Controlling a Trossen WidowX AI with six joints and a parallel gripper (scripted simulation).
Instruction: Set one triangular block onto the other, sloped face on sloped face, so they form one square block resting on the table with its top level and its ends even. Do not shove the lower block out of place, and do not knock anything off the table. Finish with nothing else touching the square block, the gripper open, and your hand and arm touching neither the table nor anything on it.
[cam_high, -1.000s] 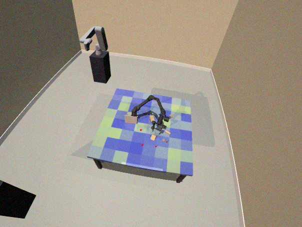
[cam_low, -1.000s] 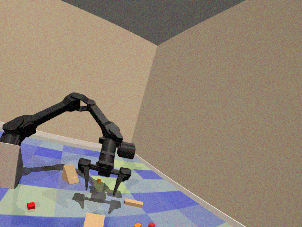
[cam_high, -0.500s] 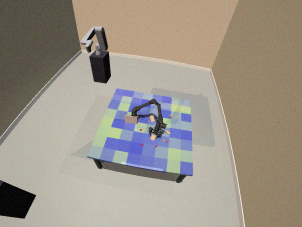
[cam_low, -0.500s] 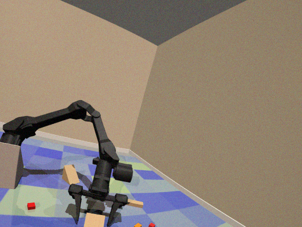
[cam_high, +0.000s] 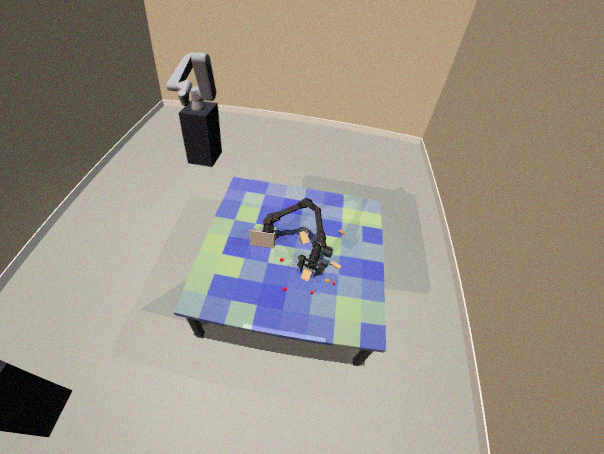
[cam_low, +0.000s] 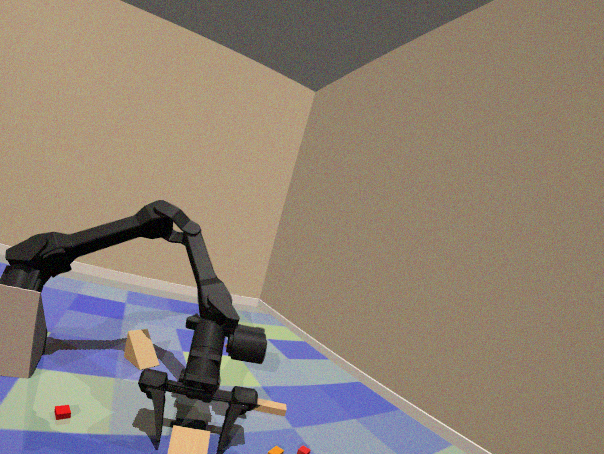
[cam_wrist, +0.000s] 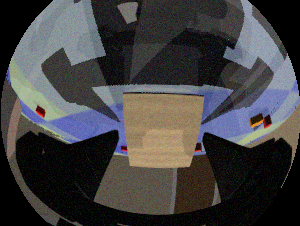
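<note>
One wooden triangular block (cam_high: 306, 274) (cam_low: 188, 440) (cam_wrist: 163, 112) stands on the table (cam_high: 270, 320) below the hand. My gripper (cam_high: 310, 272) (cam_low: 189, 449) (cam_wrist: 161, 136) is wide open and points down, with one finger on each side of this block. The wrist view shows a gap between the block and each fingertip. How high the tips are above the table is hard to tell. The other triangular block (cam_high: 303, 237) (cam_low: 142, 350) stands apart, nearer the arm's base, with a sloped face showing in the exterior view. The two blocks do not touch.
A flat wooden piece (cam_high: 335, 265) (cam_low: 272, 407) lies right of the hand. Red cubes (cam_high: 281, 259) (cam_low: 62, 412) (cam_wrist: 40, 111) and an orange piece (cam_high: 327, 280) (cam_wrist: 256, 120) lie around the near block. A small tan piece (cam_high: 341, 232) lies farther back. A grey arm (cam_high: 202, 75) stands off the table.
</note>
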